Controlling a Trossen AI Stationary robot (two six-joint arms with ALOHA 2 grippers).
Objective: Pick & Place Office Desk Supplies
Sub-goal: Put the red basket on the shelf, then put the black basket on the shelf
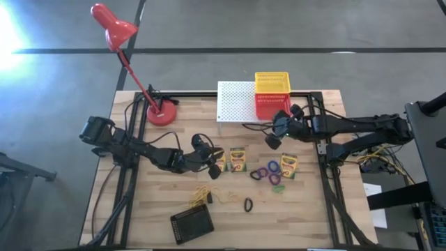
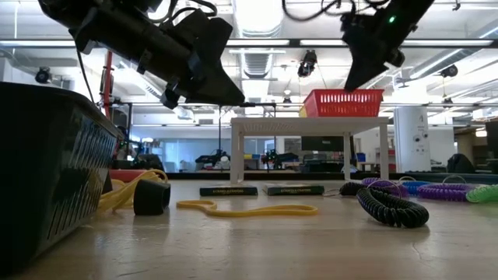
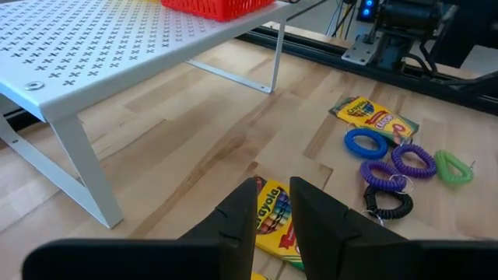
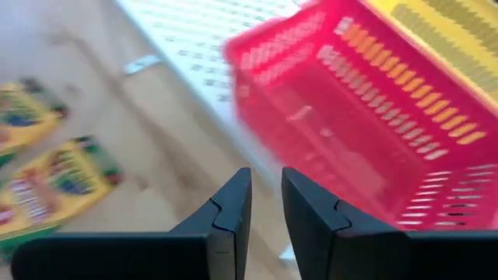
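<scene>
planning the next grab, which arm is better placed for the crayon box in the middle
Left. Its end effector hovers just beside the middle crayon box, which lies right ahead of its fingers. The right end effector is up by the red basket.

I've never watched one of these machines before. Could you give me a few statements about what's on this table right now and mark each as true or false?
1. The red plastic basket sits on the white perforated metal stand. True.
2. The left end effector holds a crayon box. False: it hangs over one yellow-and-green crayon box with nothing between its fingers.
3. The black mesh tray lies at the table's near edge. True.
4. The right end effector is inside the red basket. False: it hovers just in front of the stand, holding nothing.
5. The red desk lamp stands at the table's right side. False: its base is at the back left.
</scene>
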